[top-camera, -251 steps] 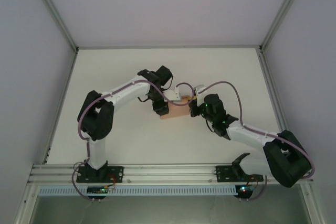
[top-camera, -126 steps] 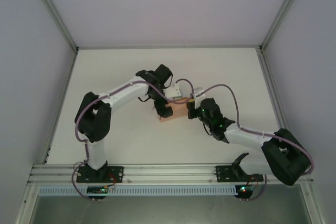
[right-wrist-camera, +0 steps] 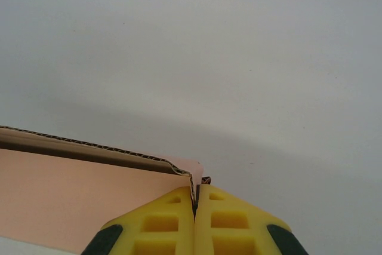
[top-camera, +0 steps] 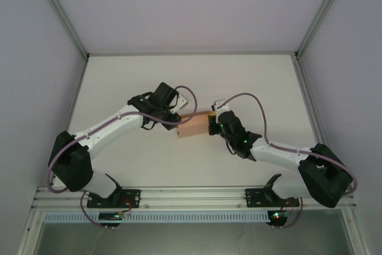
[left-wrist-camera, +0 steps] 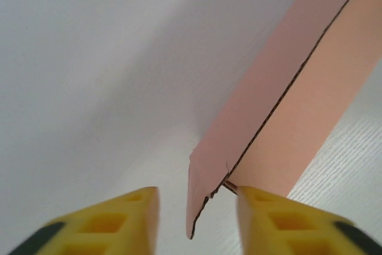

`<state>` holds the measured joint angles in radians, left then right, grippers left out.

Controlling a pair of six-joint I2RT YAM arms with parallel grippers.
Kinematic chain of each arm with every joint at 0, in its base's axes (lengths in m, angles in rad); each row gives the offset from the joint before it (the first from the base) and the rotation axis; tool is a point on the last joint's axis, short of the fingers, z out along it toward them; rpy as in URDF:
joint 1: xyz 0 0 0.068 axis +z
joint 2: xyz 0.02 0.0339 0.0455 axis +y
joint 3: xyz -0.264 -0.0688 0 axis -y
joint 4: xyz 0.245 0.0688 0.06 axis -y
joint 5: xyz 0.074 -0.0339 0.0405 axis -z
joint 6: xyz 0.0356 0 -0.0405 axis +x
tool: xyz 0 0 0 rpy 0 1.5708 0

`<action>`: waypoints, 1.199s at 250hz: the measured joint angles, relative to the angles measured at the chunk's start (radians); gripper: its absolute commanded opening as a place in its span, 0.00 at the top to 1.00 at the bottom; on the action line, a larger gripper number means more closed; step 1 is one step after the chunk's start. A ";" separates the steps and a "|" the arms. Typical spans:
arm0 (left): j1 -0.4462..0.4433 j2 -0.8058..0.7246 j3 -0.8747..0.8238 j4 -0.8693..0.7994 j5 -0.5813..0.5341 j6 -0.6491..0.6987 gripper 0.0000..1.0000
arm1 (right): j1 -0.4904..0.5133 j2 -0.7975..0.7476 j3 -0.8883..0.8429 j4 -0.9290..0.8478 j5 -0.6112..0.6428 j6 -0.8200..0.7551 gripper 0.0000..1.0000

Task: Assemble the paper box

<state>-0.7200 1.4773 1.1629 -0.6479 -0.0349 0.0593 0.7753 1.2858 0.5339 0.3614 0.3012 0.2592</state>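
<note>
Salmon-pink thin-card paper box (top-camera: 194,127) is held up over mid white bench (top-camera: 250,82), between both tools | right tool (right-wrist-camera: 195,198) is pinching its corrugated corner | left tool (left-wrist-camera: 196,202) is gaping wide around a flap edge | best: closing left squarely on flap, right bracing firmly

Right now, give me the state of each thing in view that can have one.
paper box: partly folded, not yet a finished box, pinched at one corner.
left gripper: open, fingers either side of a card edge.
right gripper: shut on the paper box's corner.
</note>
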 measured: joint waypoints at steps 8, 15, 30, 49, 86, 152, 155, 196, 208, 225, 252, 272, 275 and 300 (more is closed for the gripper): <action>0.000 0.001 -0.001 0.000 0.003 -0.019 0.77 | 0.001 0.000 0.001 -0.002 0.002 0.006 1.00; 0.000 0.002 -0.001 0.002 0.005 -0.039 0.79 | 0.002 0.000 0.002 -0.005 0.005 0.011 1.00; 0.000 0.003 -0.001 0.010 0.011 -0.074 0.85 | 0.005 0.000 0.002 -0.007 0.011 0.019 1.00; 0.000 0.003 -0.001 0.016 0.016 -0.106 0.95 | 0.006 0.001 0.002 -0.008 0.019 0.027 1.00; 0.000 0.004 -0.001 0.020 0.019 -0.169 1.00 | 0.014 0.006 0.017 -0.030 0.037 0.041 1.00; 0.028 0.019 0.005 0.024 0.073 -0.346 1.00 | 0.066 0.018 0.026 -0.051 0.138 0.064 1.00; 0.033 0.019 0.005 0.024 0.084 -0.357 1.00 | 0.069 0.019 0.026 -0.052 0.144 0.066 1.00; 0.120 0.031 0.005 0.041 0.267 -0.480 1.00 | 0.105 0.038 0.026 -0.040 0.206 0.083 1.00; 0.139 0.036 0.005 0.042 0.314 -0.500 1.00 | 0.112 0.044 0.026 -0.034 0.220 0.090 1.00; 0.153 0.042 0.009 0.032 0.355 -0.511 1.00 | 0.116 0.051 0.027 -0.028 0.235 0.095 1.00; 0.158 0.051 0.024 0.009 0.388 -0.525 1.00 | 0.120 0.057 0.029 -0.025 0.251 0.098 1.00; 0.158 0.057 0.032 -0.012 0.419 -0.533 1.00 | 0.121 0.057 0.029 -0.028 0.261 0.103 1.00; 0.158 0.059 0.034 -0.014 0.422 -0.534 1.00 | 0.121 0.057 0.029 -0.029 0.262 0.104 1.00; 0.164 0.077 0.053 -0.032 0.435 -0.537 1.00 | 0.121 0.057 0.029 -0.032 0.270 0.111 1.00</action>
<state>-0.5560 1.5547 1.2163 -0.6804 0.4000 -0.4778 0.8959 1.3430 0.5629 0.3294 0.5709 0.3702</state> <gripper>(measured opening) 0.053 0.044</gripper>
